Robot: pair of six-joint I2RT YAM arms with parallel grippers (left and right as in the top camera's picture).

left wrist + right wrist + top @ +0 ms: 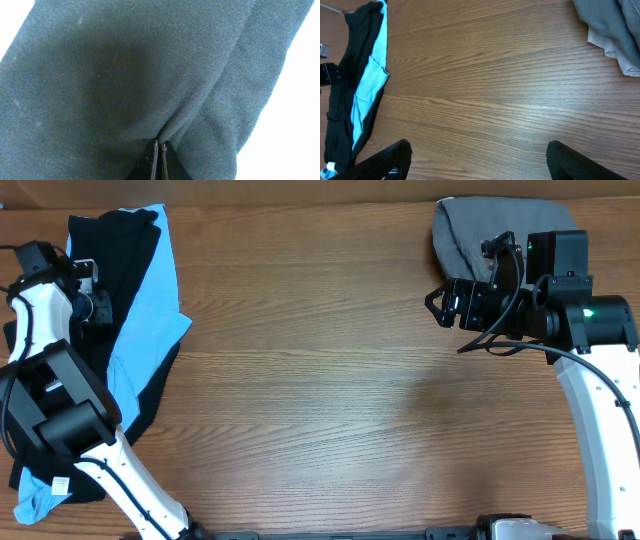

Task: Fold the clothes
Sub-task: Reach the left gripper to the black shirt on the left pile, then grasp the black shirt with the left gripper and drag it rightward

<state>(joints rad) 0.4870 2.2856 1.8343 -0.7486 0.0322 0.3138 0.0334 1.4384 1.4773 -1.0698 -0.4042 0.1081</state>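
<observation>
A pile of black cloth (120, 270) and a light blue garment (150, 310) lies along the table's left edge; both show at the left of the right wrist view (367, 90). My left gripper (98, 308) sits on this pile, shut on a fold of the black cloth (125, 75), which fills the left wrist view. A grey garment (470, 230) lies at the back right and shows in the right wrist view (610, 30). My right gripper (437, 304) is open and empty, held above the table just left of the grey garment.
The brown wooden table (330, 380) stretches between the two piles. The left arm's white links (60, 410) lie over the lower part of the left pile. A white tag (60, 485) shows at the pile's near end.
</observation>
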